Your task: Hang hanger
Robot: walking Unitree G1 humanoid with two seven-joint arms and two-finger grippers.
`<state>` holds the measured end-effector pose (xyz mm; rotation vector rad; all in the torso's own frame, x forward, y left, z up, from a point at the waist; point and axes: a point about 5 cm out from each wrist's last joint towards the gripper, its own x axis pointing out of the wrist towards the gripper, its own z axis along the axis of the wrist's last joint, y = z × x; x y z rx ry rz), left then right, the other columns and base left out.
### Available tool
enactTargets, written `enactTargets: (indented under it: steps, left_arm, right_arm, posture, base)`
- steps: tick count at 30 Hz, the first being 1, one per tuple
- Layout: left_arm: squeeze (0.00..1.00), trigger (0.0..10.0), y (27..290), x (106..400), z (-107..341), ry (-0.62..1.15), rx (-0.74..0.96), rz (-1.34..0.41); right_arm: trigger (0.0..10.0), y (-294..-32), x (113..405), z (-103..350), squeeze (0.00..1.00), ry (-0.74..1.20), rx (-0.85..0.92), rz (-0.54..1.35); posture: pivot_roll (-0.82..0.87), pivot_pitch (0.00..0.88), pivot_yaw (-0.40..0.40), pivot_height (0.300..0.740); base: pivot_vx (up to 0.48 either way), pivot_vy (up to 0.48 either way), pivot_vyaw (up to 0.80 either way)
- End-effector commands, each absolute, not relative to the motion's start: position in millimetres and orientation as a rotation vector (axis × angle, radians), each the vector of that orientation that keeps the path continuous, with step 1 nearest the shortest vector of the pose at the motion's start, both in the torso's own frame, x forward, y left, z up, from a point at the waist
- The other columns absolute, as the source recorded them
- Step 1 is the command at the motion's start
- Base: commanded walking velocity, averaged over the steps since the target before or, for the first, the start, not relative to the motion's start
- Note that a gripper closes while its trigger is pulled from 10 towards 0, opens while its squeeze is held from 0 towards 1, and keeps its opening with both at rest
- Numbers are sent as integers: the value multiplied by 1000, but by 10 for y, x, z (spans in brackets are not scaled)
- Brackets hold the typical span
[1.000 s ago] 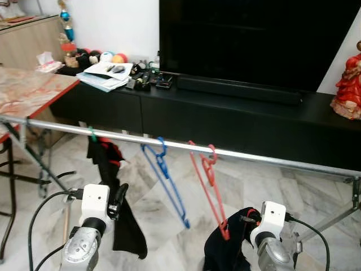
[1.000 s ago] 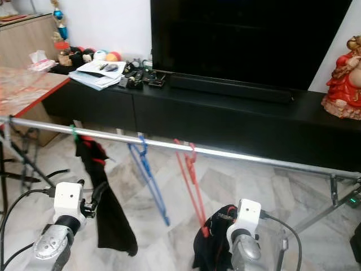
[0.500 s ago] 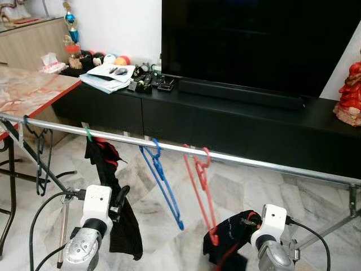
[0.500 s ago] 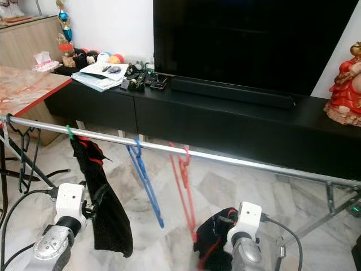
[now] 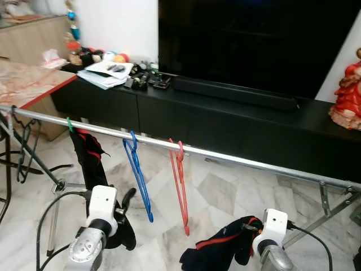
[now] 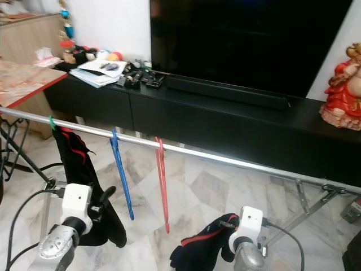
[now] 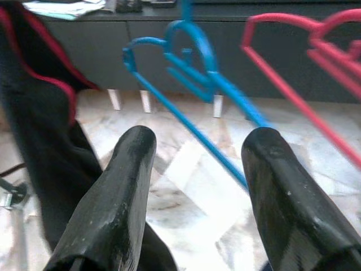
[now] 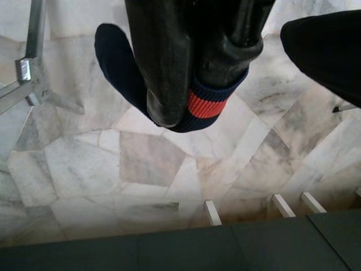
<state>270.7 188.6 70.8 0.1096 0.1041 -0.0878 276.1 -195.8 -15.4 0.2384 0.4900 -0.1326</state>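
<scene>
Lower right of frame, your right gripper is clamped on a dark garment with a red stripe, low above the floor. Lower left, your left gripper is spread wide, holding nothing. Beyond, a red plastic hanger and a blue plastic hanger hang on the silver rail. Judgement: hanger hung; garment left.

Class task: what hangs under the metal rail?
Under the rail: a black garment on a green hook, a blue hanger and a red hanger. The garment covers its own hanger.
</scene>
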Motion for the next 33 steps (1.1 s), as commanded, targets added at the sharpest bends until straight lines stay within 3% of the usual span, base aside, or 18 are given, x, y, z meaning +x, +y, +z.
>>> enactTargets:
  steps: [1,9,26,33]
  left_arm:
    - [0,10000,1932,2727,752,98,108,-86]
    - [0,10000,1868,2749,779,89,87,-110]
    - [0,10000,1818,2744,786,88,64,-145]
    - [0,10000,1793,2723,803,80,51,-178]
  right_arm:
    - [10000,-1917,2807,-118,0,475,242,-115]
    - [10000,-1890,2782,-148,0,491,245,-107]
    - [10000,-1861,2779,-155,0,495,242,-97]
    - [10000,-1861,2774,-158,0,495,233,-101]
  posture:
    - [132,0,-50,740]
    - [131,0,-47,740]
    - [133,0,-45,740]
    - [136,0,-46,740]
  base:
    - [0,0,0]
    - [0,0,0]
    - [328,0,0]
    - [0,0,0]
